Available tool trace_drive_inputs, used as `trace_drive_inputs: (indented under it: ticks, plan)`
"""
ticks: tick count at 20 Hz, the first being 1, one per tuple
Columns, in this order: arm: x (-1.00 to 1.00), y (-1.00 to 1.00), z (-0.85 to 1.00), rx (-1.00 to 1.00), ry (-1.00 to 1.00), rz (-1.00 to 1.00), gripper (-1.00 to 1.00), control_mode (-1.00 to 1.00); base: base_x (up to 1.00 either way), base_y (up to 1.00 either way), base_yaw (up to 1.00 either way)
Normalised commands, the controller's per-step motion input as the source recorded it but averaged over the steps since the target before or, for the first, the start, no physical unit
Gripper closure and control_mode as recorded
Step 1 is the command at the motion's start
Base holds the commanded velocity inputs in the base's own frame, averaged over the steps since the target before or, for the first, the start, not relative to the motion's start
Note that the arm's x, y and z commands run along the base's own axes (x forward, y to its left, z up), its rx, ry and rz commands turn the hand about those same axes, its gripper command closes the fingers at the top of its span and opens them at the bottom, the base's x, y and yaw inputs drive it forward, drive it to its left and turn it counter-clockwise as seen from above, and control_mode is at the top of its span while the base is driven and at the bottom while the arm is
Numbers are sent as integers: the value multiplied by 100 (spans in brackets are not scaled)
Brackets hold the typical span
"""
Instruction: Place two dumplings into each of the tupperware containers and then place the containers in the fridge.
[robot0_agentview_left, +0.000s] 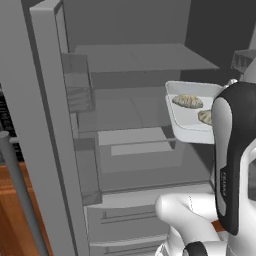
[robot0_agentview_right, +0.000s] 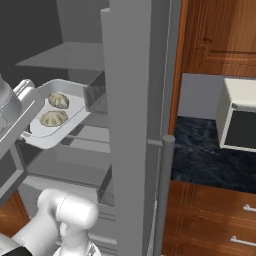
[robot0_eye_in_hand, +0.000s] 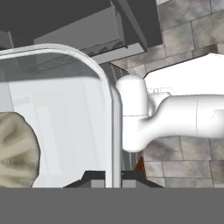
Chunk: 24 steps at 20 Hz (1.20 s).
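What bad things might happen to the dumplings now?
The gripper pinches only the thin rim of the container, so the container could tip or slip. Then the two dumplings could slide out. The container also hangs in the air at the open fridge, near a shelf edge and the door; it might bump either.

Second dumpling (robot0_agentview_left: 205, 117) half behind arm; container (robot0_eye_in_hand: 65, 109) cropped left.
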Motion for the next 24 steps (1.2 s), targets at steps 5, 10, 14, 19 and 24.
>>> trace_drive_inputs:
  ticks: [5,10,14,19,24]
  plan:
    - [0,0,0,0,0,0,100,100,34,22,-7]
    - [0,0,0,0,0,0,100,100,59,3,-6]
    - [0,0,0,0,0,0,100,100,63,3,0]
    - [0,0,0,0,0,0,100,100,0,0,0]
    - [11,3,-67,0,0,4,100,-100,0,0,0]
